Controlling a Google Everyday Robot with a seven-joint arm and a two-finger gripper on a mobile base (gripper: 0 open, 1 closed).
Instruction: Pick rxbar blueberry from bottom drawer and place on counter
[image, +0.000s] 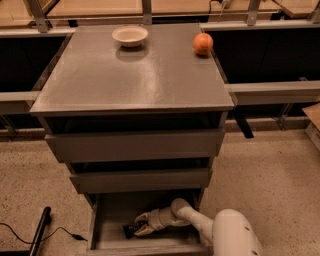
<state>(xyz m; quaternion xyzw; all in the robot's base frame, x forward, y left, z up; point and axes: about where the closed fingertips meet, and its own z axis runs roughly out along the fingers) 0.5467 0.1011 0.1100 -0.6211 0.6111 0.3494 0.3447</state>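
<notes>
Camera view has the claw (142, 224) low inside the bottom drawer (106, 236), its two fingers closed and pointing left, with the near end of the dark snack bar (129, 230) lying at or just between the tips; whether they touch it I cannot tell. The bar lies flat on the drawer floor, left of centre. To do this grasp well, the claw should probably keep both fingers shut and lift gently, since a thin slick packet could skid away. The arm (194, 218) must then lift out under the middle drawer (140, 180), which overhangs closely. Above, the counter (130, 85) has free space in front of the bowl (130, 35) and the orange (202, 43).
</notes>
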